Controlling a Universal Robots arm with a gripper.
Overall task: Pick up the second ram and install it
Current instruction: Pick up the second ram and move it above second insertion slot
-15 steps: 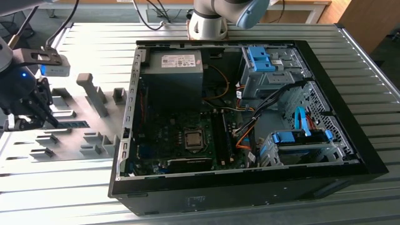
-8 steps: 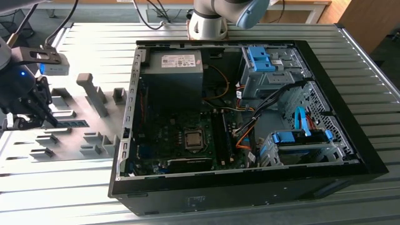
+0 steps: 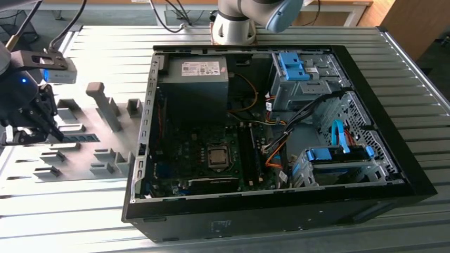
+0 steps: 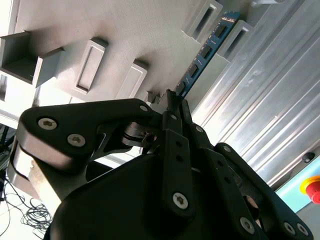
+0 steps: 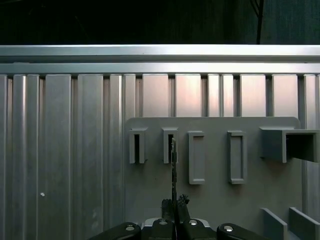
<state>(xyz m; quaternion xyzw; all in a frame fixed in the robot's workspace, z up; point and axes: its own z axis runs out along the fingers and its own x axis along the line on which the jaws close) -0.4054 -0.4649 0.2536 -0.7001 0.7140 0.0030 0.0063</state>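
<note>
We saw the pincer closed on one end of the second ram, fingers pinched tight on each side of the board. In the second wrist view the stick's far end sat betw. two pale grey holder blocks on the grey fixture plate; we couldn't tell if it touched them. In the first wrist view it showed edge-on, running from the fingertips to a slotted block. In the exterior view, pincer & ram were at the exterior view's left over that plate, well apart from the open PC case, which lay on the ribbed alu worktop w/ its motherboard exposed.
</note>
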